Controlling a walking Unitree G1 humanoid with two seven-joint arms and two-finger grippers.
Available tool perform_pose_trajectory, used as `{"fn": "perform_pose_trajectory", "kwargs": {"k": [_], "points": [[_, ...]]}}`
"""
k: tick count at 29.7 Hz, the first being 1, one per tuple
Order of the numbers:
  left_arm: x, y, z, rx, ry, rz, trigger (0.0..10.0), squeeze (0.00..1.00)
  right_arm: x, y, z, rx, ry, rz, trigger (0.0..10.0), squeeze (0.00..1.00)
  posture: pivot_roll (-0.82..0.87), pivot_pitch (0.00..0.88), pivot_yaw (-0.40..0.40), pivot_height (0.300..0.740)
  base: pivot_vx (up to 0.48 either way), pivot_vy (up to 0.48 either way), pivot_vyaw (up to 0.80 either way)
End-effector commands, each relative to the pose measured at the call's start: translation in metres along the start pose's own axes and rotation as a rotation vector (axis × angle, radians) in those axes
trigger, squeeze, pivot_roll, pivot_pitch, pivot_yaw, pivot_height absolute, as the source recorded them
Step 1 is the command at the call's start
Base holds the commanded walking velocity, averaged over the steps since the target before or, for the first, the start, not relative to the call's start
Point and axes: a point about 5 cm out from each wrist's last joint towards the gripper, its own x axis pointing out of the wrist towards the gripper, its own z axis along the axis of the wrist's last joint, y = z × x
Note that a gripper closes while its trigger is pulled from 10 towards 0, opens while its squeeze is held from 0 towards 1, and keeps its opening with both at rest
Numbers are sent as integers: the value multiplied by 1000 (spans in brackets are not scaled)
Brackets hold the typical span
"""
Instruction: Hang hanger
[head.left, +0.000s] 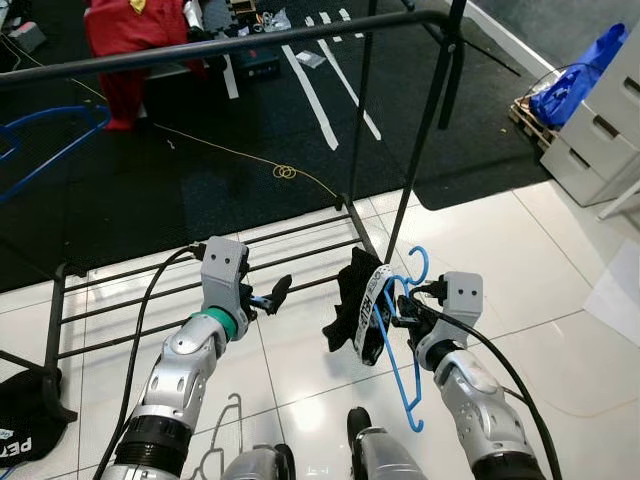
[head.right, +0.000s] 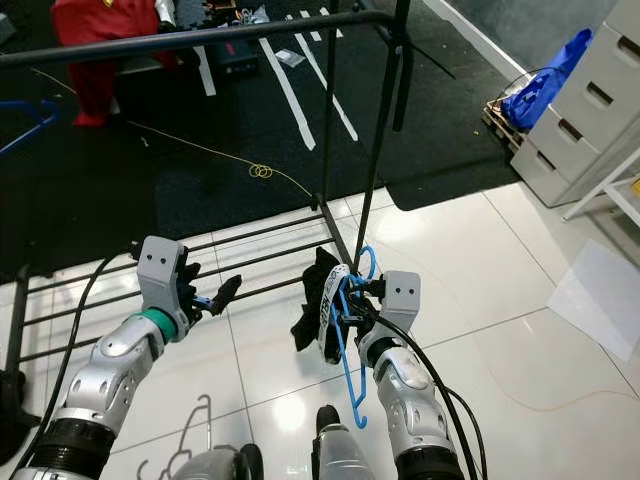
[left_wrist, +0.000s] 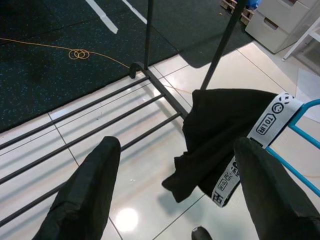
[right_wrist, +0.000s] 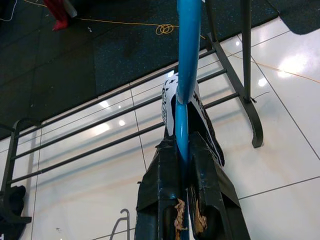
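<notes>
While your right gripper (head.left: 413, 312) pinches the blue hanger (head.left: 398, 345) low beside the rack's rail (head.left: 230, 45), the left gripper (head.left: 265, 297) waits open. The black garment (head.left: 352, 305) could slide off if you tilt.

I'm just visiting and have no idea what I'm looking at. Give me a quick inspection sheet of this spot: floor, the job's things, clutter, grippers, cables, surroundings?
Surface: glossy white tile floor, with dark carpet beyond.
Job's things: blue hanger carrying a black garment with a white printed band; black clothes rack with top rail and low bars.
Clutter: wire hanger on the tiles; dark item by the rack's foot.
Grippers: right gripper shut on the blue hanger; left gripper open, holding nothing, beside the garment.
Cables: black cables along both arms; yellow cord coiled on the carpet.
Surroundings: red garment, another blue hanger, grey drawers, blue bag.
</notes>
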Motion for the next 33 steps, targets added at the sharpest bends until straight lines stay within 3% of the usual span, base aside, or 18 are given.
{"fn": "perform_pose_trajectory", "kwargs": {"k": [1,11,33], "points": [[-4,1,-6,-1,25,-2,10000,0,-3,0,-6,16,19,0,10000,0,24,136,102,740,-266,0,0],[-3,1,-6,4,29,-11,10000,0,-4,0,-8,21,22,2,10000,0,25,133,110,740,-258,0,0],[-3,2,-8,26,64,-16,10000,0,-4,-1,-9,26,32,5,10000,0,25,142,113,740,0,0,0]]}}
